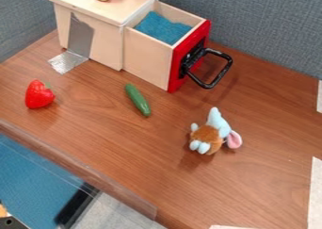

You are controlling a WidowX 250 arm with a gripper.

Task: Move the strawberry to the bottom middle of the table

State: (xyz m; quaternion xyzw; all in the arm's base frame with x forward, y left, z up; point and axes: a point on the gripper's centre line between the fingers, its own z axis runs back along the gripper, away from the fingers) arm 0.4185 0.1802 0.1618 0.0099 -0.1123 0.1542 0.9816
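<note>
How far open the claw is, and whether it has hold of something, I cannot tell; I also cannot tell on which side of it each thing lies. The red strawberry [39,95] is on the brown counter [107,134], apart from the other objects. The green cucumber [138,100] lies between it and a blue-and-brown plush toy [211,134] with a pink ear. Near the cucumber there is a wooden box [108,40], and its drawer [148,58] is pulled out, with blue material [162,28] inside and a black handle [221,73] on the red front.
</note>
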